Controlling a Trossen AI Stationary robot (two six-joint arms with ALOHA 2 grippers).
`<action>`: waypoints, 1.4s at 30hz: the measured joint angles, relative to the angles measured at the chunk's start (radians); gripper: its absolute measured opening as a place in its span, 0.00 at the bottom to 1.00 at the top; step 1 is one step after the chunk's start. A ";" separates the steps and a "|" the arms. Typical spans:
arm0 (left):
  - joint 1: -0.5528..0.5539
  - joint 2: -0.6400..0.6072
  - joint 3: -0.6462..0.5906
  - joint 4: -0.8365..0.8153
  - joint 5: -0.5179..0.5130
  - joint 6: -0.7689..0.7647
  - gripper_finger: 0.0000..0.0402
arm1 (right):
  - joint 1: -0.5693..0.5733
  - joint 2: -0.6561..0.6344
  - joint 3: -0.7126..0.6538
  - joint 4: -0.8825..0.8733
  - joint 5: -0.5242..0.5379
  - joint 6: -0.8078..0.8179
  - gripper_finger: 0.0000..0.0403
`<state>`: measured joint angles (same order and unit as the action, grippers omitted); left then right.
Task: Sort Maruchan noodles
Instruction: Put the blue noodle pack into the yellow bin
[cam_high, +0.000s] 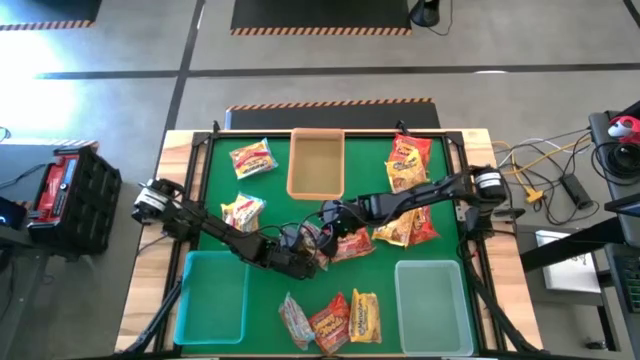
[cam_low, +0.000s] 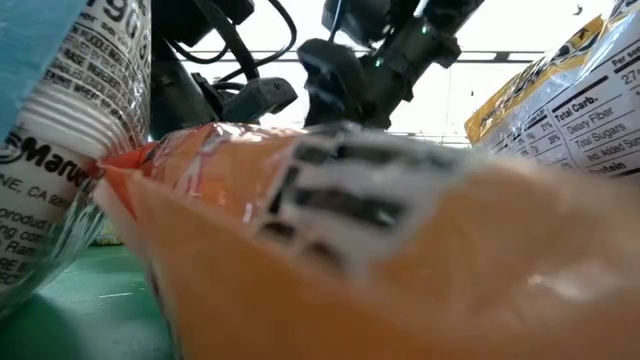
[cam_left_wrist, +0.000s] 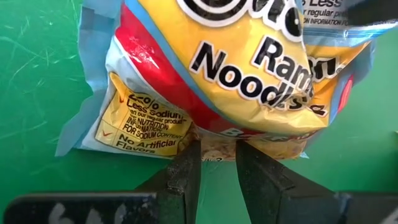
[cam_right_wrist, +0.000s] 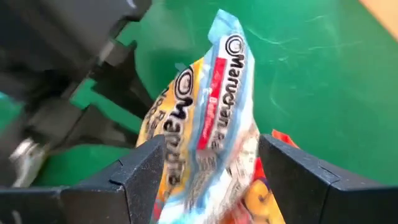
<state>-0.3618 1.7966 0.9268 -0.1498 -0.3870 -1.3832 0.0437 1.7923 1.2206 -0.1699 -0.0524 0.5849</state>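
Observation:
Near the middle of the green mat, my left gripper (cam_high: 303, 262) is shut on one Maruchan noodles packet (cam_left_wrist: 236, 68), yellow and red with a clear bluish edge. My right gripper (cam_high: 328, 218) comes from the table's right and is open. Its two fingers (cam_right_wrist: 140, 171) stand on either side of the same packet (cam_right_wrist: 208, 118), which rises edge-up between them. I cannot tell whether they touch it. Another red packet (cam_high: 352, 245) lies right beside it on the mat. My left gripper pinches the packet's long side near its middle between its two fingertips (cam_left_wrist: 186, 171). The fingers slant down from the table's left. The packet stands tilted up beyond the fingers. I cannot see whether it rests on the mat.
Loose packets lie at the far left (cam_high: 250, 157), left (cam_high: 243, 211), far right (cam_high: 408, 160), right (cam_high: 405, 225) and near edge (cam_high: 345, 318). A tan tray (cam_high: 316, 165) stands at the far middle, and teal trays at near left (cam_high: 210, 295) and near right (cam_high: 432, 305). Packets (cam_low: 350, 250) crowd the low view.

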 joint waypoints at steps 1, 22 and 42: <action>0.000 0.000 0.000 0.001 0.000 -0.001 0.21 | 0.000 0.015 0.000 0.013 -0.007 0.007 0.62; 0.000 0.000 0.000 0.000 -0.005 -0.014 0.21 | 0.011 0.082 0.002 0.098 -0.063 0.125 0.38; -0.060 -0.129 0.006 -0.005 -0.025 0.013 0.21 | 0.002 0.008 0.001 0.007 -0.087 0.086 0.02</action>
<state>-0.4215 1.6677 0.9329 -0.1549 -0.4122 -1.3705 0.0460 1.8004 1.2213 -0.1624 -0.1396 0.6710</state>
